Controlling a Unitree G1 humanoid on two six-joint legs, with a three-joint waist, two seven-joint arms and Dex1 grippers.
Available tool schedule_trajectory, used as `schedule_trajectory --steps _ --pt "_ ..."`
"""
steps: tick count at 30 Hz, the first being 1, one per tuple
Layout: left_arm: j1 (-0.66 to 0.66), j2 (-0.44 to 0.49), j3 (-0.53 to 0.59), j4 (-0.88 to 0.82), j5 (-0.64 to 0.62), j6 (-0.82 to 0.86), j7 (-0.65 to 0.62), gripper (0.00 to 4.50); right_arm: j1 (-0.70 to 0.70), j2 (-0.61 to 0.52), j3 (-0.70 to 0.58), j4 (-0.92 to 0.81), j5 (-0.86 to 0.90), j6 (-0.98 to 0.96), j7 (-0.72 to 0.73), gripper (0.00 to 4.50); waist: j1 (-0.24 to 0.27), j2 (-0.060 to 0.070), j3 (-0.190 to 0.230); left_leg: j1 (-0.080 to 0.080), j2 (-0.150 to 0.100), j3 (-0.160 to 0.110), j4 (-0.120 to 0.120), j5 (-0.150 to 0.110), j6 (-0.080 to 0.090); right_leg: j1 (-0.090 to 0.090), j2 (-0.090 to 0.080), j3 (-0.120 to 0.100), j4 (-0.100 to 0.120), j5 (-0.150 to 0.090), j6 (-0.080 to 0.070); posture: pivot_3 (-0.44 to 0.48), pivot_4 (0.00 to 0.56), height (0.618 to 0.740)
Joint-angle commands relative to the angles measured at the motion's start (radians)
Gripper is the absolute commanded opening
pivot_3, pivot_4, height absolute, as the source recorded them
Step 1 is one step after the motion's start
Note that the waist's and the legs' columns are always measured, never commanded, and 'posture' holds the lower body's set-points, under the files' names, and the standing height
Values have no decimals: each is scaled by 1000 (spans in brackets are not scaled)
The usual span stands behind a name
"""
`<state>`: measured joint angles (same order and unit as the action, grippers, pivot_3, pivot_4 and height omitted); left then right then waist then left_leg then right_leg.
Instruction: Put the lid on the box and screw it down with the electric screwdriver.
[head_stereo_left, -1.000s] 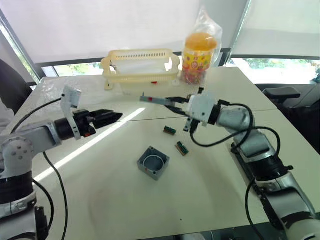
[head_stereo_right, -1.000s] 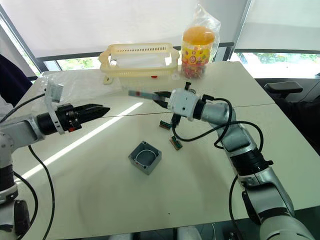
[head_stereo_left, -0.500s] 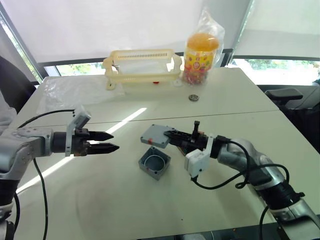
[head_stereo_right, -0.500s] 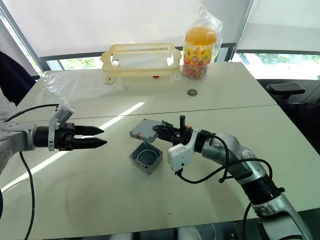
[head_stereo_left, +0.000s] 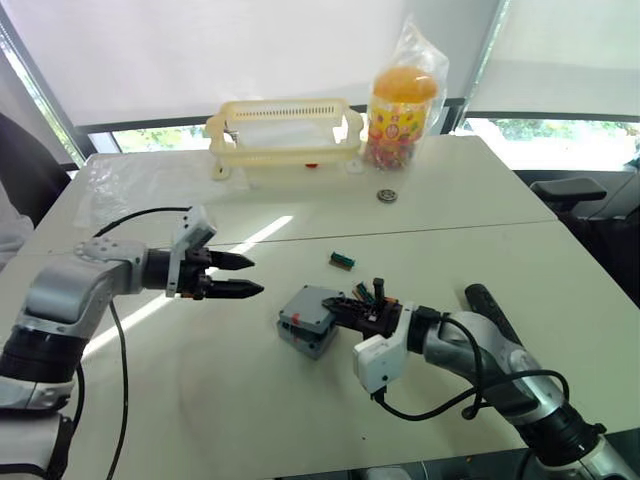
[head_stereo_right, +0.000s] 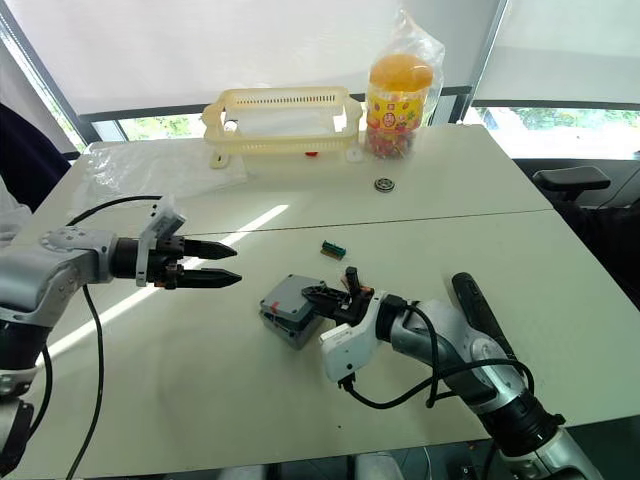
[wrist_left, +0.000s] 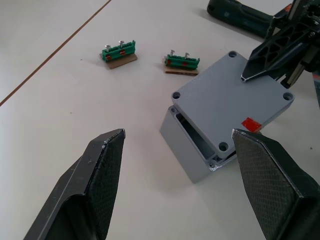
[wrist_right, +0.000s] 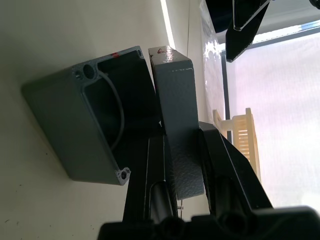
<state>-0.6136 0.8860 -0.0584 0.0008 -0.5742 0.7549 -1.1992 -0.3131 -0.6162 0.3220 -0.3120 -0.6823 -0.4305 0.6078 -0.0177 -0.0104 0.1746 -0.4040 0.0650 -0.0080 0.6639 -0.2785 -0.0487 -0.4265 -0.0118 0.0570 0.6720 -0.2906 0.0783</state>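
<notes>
1 lid (wrist_left: 231, 96), 1 box (wrist_left: 189, 143), 2 green pcs (wrist_left: 120, 51) (wrist_left: 182, 61), 1 basket (head_stereo_left: 284, 130), 1 jar (head_stereo_left: 399, 103).

No legible text, numbers or brand names anywhere. Jar (head_stereo_left: 401, 117), beside yellow basket (head_stereo_left: 284, 135): label with colourful round pattern, lettering cannot be made out. Lid (wrist_left: 232, 102): small red mark near one corner, no characters readable. Box (wrist_right: 89, 118): red mark at rim, unreadable.
</notes>
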Motion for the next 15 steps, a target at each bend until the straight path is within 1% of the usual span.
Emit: schedule_trajectory --steps 1,15 --pt "-17 -7 10 -10 8 -9 -11 3490 -1 8 5 -20 -25 2 -19 162 1 0 0 0 0 0 0 0 0 0 0 0 0 0 0 0 150 740" --pt "-18 -30 13 -32 7 9 4 3490 11 48 48 9 -92 16 -59 162 2 0 0 0 0 0 0 0 0 0 0 0 1 0 0 0 150 740"
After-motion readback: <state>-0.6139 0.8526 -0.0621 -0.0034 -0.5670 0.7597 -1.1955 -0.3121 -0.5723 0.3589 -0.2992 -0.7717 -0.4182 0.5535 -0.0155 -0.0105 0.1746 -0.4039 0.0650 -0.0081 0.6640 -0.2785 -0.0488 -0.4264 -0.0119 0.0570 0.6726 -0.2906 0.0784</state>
